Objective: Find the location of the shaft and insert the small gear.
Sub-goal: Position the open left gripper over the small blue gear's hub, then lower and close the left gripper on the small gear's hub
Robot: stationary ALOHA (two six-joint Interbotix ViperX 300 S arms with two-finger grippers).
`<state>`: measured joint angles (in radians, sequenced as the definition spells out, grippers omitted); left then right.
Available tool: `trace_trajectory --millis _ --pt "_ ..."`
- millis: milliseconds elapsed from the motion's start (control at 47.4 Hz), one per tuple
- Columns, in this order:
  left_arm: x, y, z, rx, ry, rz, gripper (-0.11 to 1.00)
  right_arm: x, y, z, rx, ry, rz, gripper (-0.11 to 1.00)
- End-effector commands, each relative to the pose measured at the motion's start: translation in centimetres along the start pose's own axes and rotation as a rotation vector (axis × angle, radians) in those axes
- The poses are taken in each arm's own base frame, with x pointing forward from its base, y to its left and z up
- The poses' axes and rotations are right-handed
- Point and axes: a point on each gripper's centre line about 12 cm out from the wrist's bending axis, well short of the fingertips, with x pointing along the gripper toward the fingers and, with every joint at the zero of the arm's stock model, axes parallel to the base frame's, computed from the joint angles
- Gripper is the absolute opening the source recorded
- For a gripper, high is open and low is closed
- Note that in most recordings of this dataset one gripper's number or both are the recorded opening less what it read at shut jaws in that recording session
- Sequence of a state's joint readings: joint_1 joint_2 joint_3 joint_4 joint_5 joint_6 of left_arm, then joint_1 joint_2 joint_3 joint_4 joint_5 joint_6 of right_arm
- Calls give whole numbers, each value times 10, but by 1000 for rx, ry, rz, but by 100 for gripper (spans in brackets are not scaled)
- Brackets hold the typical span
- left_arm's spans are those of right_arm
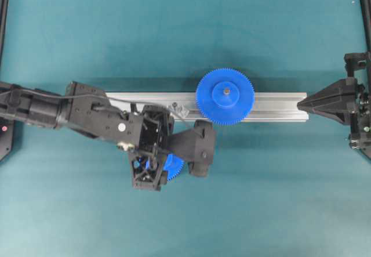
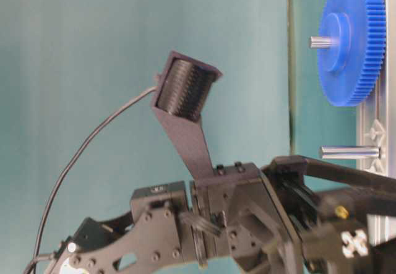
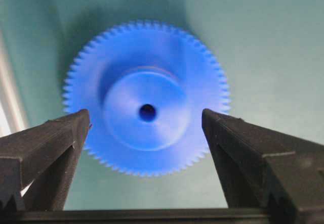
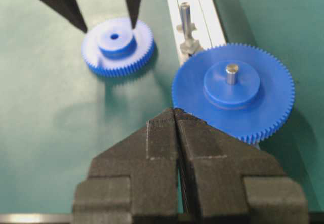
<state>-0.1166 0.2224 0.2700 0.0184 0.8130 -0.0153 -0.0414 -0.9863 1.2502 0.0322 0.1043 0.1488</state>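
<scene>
The small gear (image 3: pixel 147 113), blue with a raised hub and a dark centre hole, lies flat on the green mat (image 1: pixel 174 165). My left gripper (image 3: pixel 145 118) hangs over it, open, one fingertip on each side of the hub, holding nothing. In the right wrist view those fingertips (image 4: pixel 134 16) hover just above the small gear (image 4: pixel 117 44). The shaft (image 4: pixel 186 16) stands upright and bare on the silver rail (image 1: pixel 272 107), to the left of the large gear; it also shows in the overhead view (image 1: pixel 174 105). My right gripper (image 1: pixel 304 101) is shut and empty at the rail's right end.
A larger blue gear (image 1: pixel 225 96) sits on its own pin on the rail, close beside the bare shaft (image 2: pixel 346 152). The left arm (image 1: pixel 87 115) crosses the rail's left end. Black frame posts (image 1: pixel 4 13) line the table's left and right edges.
</scene>
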Motion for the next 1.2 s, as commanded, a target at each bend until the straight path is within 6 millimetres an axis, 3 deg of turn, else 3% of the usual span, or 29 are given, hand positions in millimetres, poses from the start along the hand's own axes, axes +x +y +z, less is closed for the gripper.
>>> trace_trajectory --millis 0,401,1180 --pt "-13 5 10 -9 -47 5 93 1 0 4 7 -8 0 0" --pt "-10 -7 11 15 -39 -3 93 1 0 4 8 -9 0 0" --pt "13 -5 4 11 20 -1 93 1 0 4 8 -9 0 0"
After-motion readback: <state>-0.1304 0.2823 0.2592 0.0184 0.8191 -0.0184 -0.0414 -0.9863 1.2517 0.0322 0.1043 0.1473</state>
